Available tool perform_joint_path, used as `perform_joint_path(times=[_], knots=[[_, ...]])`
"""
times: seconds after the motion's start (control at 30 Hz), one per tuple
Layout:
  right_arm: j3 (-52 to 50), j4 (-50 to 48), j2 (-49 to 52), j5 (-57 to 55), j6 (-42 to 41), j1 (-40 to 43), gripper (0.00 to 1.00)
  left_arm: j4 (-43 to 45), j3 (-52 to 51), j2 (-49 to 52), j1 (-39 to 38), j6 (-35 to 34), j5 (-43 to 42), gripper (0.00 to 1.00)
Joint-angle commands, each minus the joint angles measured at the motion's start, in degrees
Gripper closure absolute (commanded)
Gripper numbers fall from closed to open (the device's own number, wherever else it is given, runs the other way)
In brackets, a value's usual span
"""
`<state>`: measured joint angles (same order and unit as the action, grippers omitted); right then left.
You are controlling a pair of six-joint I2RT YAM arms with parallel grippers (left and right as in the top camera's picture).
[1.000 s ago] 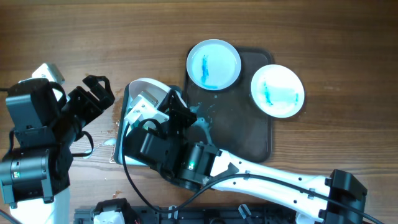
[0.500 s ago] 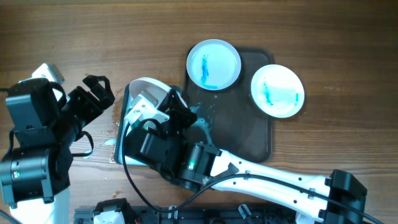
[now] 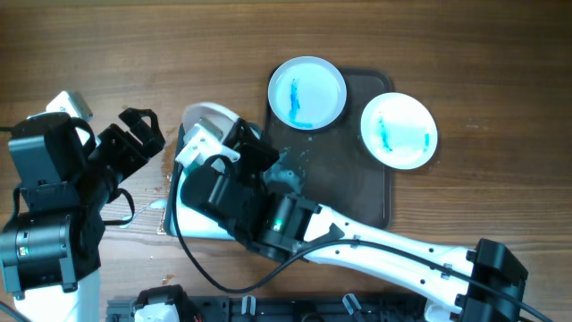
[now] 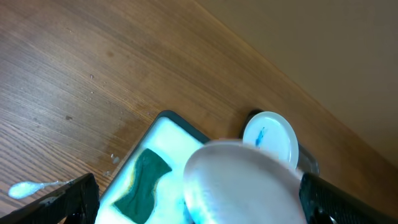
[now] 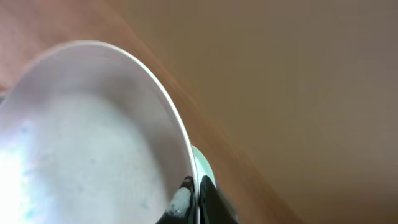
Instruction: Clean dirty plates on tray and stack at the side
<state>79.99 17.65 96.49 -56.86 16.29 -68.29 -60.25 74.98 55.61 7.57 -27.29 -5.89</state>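
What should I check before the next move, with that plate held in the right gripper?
1. Grip: the right gripper pinches the held plate at its rim. Ok.
2. Position: the held plate is over the white basin. Ok.
3. Held plate wiped clean: it is blurred in both wrist views. Cannot tell.
4. Green sponge lies in the basin. Ok.
5. Left gripper is open and empty, beside the basin. Ok.
6. Left tray plate and right tray plate on the brown tray show blue smears. Not ok.
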Motion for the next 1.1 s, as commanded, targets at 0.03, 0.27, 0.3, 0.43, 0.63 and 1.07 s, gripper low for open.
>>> perform_joint_path(times=[0.03,0.27,0.3,0.43,0.63,1.07], knots=[[0.5,-1.5,0.9,-5.0,1.4,0.1,0.96,0.1,0.8,0.1,0.4,-0.1,-0.3,0.0],[0.6,13.5,0.8,31.2,-28.8,7.2,0.96,0.1,0.8,0.1,0.4,-0.1,-0.3,0.0],[0.6,16.7,0.6,41.9,-34.8,11.3,0.96,0.1,0.8,0.1,0.4,-0.1,-0.3,0.0],[0.6,25.2,-6.5,68.2,-41.8,30.8,0.96,0.1,0.8,0.1,0.4,-0.1,-0.3,0.0],[-1.5,42.0,-7.3,71.1,-36.7,51.7,0.96,0.1,0.8,0.1,0.4,-0.1,-0.3,0.0],[-8.1,35.6,-7.3,67.3,-41.9,75.7,0.96,0.1,0.8,0.1,0.4,-0.1,-0.3,0.0]])
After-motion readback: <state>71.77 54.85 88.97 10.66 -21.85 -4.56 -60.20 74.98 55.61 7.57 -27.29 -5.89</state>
